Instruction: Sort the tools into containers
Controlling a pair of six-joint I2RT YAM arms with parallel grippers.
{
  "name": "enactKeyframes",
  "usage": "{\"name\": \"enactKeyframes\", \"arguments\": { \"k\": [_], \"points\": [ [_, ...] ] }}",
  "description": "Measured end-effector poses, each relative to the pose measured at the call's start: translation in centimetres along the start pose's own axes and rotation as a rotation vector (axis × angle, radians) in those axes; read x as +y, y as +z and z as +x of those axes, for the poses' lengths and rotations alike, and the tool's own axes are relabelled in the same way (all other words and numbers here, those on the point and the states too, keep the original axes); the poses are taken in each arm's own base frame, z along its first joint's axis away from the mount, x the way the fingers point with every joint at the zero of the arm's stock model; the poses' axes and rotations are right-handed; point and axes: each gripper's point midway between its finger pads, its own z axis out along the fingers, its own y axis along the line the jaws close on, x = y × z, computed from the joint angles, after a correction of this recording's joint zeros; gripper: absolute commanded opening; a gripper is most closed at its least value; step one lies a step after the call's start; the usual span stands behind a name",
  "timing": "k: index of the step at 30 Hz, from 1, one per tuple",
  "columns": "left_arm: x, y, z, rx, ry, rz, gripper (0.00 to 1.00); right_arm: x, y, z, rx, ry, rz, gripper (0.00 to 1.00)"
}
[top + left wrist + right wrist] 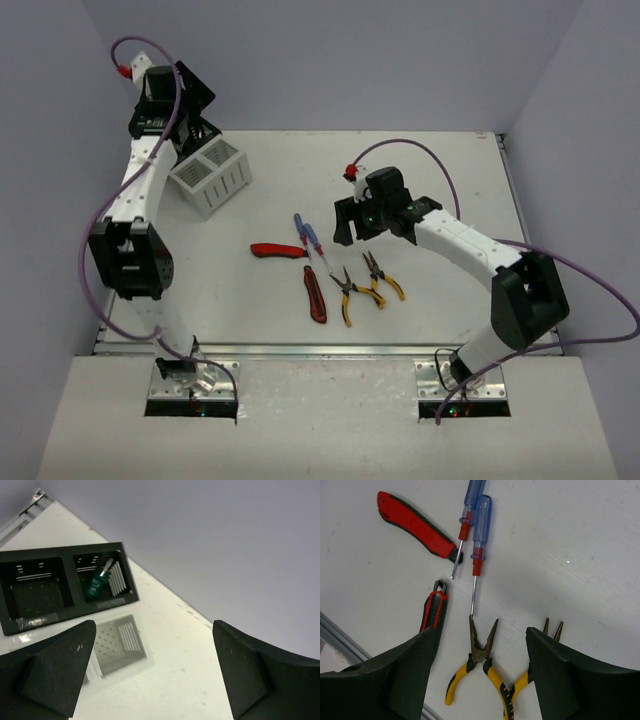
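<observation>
The right gripper (482,635) is hanging partly open and empty over yellow-handled pliers (479,655). Their handles seem to be crossing those of a second pair (551,626) beside its right finger. The tip of a blue-handled screwdriver (479,535) is lying right at the pliers' nose just ahead, so closing risks dragging neighbours. The left gripper (154,630), fully open and empty, is hovering short of the black bin (50,617) holding a green-handled screwdriver (95,586). No readable writing is showing.
</observation>
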Motion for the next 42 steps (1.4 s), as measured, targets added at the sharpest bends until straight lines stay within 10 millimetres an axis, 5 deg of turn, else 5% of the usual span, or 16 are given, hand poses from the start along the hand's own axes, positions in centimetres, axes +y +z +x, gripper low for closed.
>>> {"name": "enactKeyframes", "arguments": {
  "k": [6,10,17,25,31,33,38,42],
  "points": [
    [-2.1,-16.5,0.5,-0.031,-0.024,0.251,1.00,-0.9,6.0,0.0,0.127,0.023,0.030,0.50],
    [-0.1,-20.6,6.4,0.068,0.023,0.320,1.00,-0.7,9.1,0.3,0.184,0.010,0.039,0.49],
    [5.6,-20.5,14.2,0.287,0.106,0.209,1.00,0.2,12.9,1.1,0.242,-0.039,0.067,0.36],
    [4.2,-22.5,14.2,0.322,0.132,0.324,1.00,-0.9,14.7,3.3,0.304,-0.069,0.129,0.35],
    [4.1,-22.8,14.3,0.324,0.152,0.344,1.00,-1.2,15.1,2.8,0.291,-0.077,0.144,0.02],
    [4.1,-22.8,14.7,0.336,0.153,0.351,1.00,-1.5,15.1,2.7,0.285,-0.081,0.161,0.00],
    [4.2,-22.6,17.8,0.434,0.153,0.391,1.00,-2.4,14.6,2.5,0.265,-0.095,0.211,0.00],
    [2.1,-23.4,21.3,0.547,0.119,0.552,1.00,-1.6,11.0,2.7,0.246,-0.111,0.182,0.00]
  ]
}}
